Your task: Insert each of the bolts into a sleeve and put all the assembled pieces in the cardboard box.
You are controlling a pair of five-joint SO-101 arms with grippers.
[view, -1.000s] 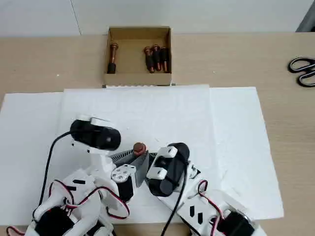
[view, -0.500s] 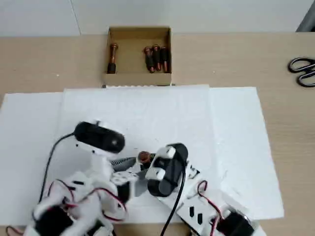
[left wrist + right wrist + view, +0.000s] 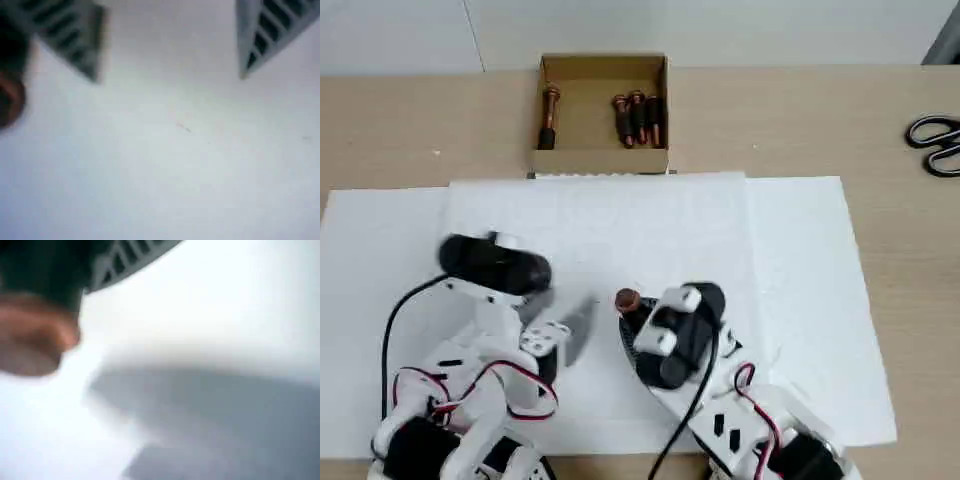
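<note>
1. On the white sheet (image 3: 800, 260) in front of the two arms, the right gripper (image 3: 634, 318) is clenched on a bolt (image 3: 627, 299), whose copper head shows just above the jaws; whether a sleeve already sits on its shank I cannot tell
2. The left gripper (image 3: 169, 75) hangs over bare sheet just beside the bolt, its jaws spread wide and holding nothing
3. The cardboard box (image 3: 603, 158) stands at the sheet's far edge, well apart from both arms, with four assembled pieces (image 3: 638, 118) lying inside: one alone by one side wall, three close together by the other
4. The step in hand looks like the carry of the last piece to the box, if it is sleeved; the next move then calls for lifting it clear, crossing the sheet over the box's near wall, and letting go
5. The bolt's long axis stands near upright, head uppermost, leaning slightly toward the left arm; the boxed pieces lie flat, heads toward the far wall
</note>
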